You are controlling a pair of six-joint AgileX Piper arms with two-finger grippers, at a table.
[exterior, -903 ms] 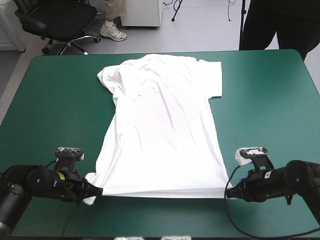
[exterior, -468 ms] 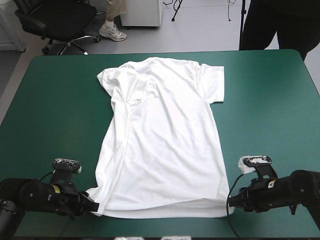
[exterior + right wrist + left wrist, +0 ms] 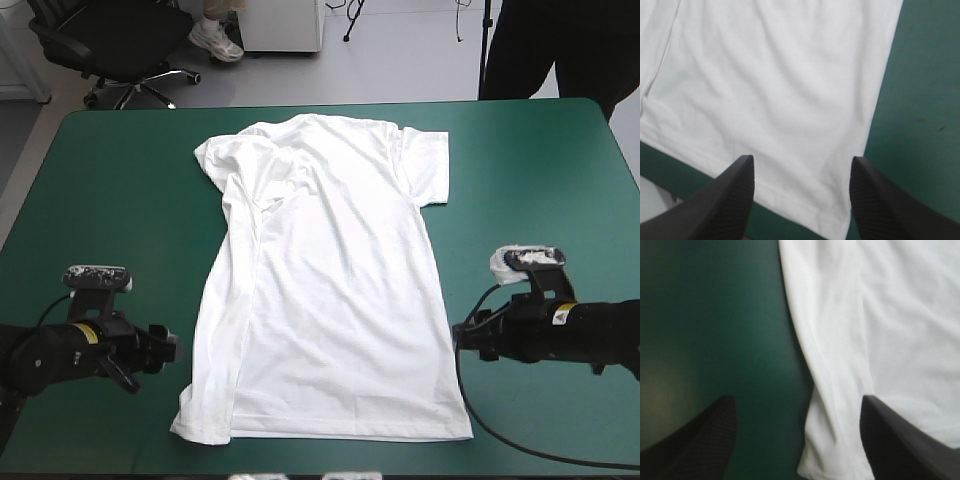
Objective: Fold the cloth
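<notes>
The white T-shirt lies spread flat on the teal-green cover, collar toward the far edge and hem near the front edge. Its far-left sleeve is creased and folded over. My left gripper is raised above the table just left of the shirt's side edge, apart from it. In the left wrist view the left gripper is open, with the T-shirt edge ahead between its fingers. My right gripper hovers by the shirt's right side edge. In the right wrist view the right gripper is open over the T-shirt hem corner.
Bare teal-green cover stretches left of the shirt, with more cover on the right. The hem lies close to the table's front edge.
Both grippers opened and let go of the hem corners, then rose, mostly straight up. The hem dropped and now lies flat.
</notes>
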